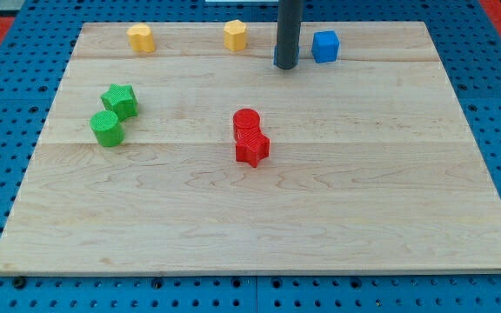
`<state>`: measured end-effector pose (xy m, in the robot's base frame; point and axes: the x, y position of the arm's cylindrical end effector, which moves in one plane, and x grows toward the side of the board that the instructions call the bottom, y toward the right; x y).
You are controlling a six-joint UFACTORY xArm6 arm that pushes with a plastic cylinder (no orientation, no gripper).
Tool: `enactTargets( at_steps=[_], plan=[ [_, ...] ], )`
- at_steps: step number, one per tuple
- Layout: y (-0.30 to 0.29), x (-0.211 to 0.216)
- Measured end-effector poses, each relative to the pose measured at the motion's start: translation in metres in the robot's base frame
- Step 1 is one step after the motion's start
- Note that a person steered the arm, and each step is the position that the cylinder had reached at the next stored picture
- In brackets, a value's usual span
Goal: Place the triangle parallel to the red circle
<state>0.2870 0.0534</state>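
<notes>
In the camera view my tip (286, 66) rests on the table (259, 217) near the view's top, a plain rod tool with nothing to spread or pinch. A blue triangle seems half hidden behind it, just left of the blue cube (324, 46). The red circle (246, 123) sits mid-table, touching a red star (252, 149).

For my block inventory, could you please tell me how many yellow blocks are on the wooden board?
2: one yellow block at the view's top left, another yellow block left of my tip. None seems hidden.
</notes>
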Motion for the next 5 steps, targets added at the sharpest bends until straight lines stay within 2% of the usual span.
enactTargets(
  at_steps=[2,3,5],
  plan=[
    [0.052,-0.008],
    [0.066,-0.030],
    [-0.005,-0.045]
  ],
)
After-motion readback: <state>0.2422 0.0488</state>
